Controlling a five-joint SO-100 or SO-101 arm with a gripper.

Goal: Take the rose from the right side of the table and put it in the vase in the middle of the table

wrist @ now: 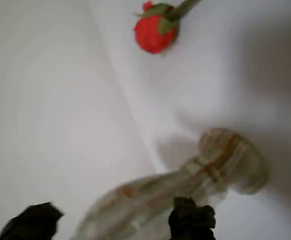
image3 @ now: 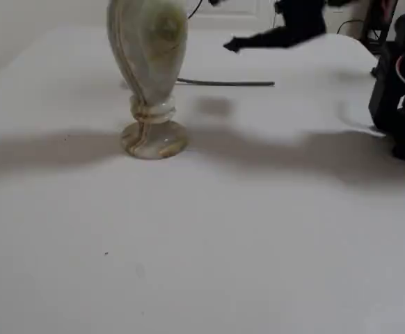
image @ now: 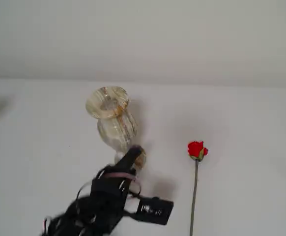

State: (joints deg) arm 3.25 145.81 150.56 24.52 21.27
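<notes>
A marbled cream-and-tan vase (image: 112, 120) stands upright on a plain matte white surface (image: 251, 128), its flared rim toward the camera in a fixed view that looks down from above. To its right in that view, well apart from it, a red rose (image: 197, 150) lies flat on the surface, bud toward the far edge and thin stem running down out of the frame. The black arm rises from the bottom edge, and its claw (image: 133, 153) hangs close beside the vase's foot in that view; the wrist view shows two dark fingertips (wrist: 190, 217) set apart with the vase's body between them, so the claw is open and holds nothing. In the wrist view the rosebud (wrist: 154, 31) sits at the top edge, clear of the vase (wrist: 220, 160). A low fixed view shows the vase (image3: 149, 66) on its round foot, soft shadows across the white surface (image3: 202, 250), the stem lying behind the vase, and dark equipment with cables at the right edge (image3: 401, 83). A pale wall rises behind the surface.
</notes>
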